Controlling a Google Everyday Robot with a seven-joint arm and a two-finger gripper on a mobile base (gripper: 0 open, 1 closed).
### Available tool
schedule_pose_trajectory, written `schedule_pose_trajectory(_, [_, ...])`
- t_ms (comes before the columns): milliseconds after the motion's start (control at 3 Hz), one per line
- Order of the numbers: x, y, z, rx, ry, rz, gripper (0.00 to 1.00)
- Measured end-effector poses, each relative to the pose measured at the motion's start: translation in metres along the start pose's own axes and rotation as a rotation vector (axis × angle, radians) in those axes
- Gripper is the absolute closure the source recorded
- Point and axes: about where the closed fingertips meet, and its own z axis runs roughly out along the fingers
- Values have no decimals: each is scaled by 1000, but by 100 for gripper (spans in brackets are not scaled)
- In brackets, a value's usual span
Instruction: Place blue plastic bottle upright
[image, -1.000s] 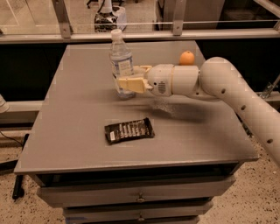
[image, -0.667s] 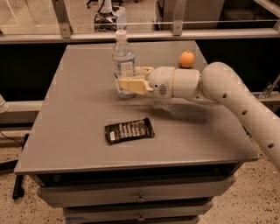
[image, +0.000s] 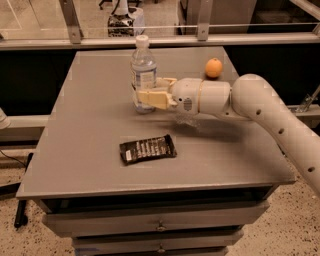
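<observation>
A grey bench (image: 75, 125) fills most of the view, with two drawer fronts (image: 160, 227) below its front edge. Its left half and front right corner are bare, leaving open room there.

One white robot arm (image: 265, 105) reaches in from the right, low over the bench top, ending in the tool (image: 147, 93) near the bench's middle, towards the back. The tool's two pale fingers (image: 152, 98) sit on either side of the lower body of the blue plastic bottle (image: 143, 67), opening.

That single bottle stands upright, base on the bench, well in from every edge (the rear edge is nearest). Its white cap (image: 142, 39) is on top. Its pale label (image: 145, 76) carries nothing that can be read.

One dark snack wrapper (image: 148, 149) lies flat in front of the tool, apart from it; its white lettering cannot be read.

One orange (image: 214, 67) rests near the back right edge, behind the arm.
</observation>
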Motion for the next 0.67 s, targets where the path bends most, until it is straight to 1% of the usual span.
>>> schedule_pose_trajectory(667, [2,-2,-4,2,-1,4,12])
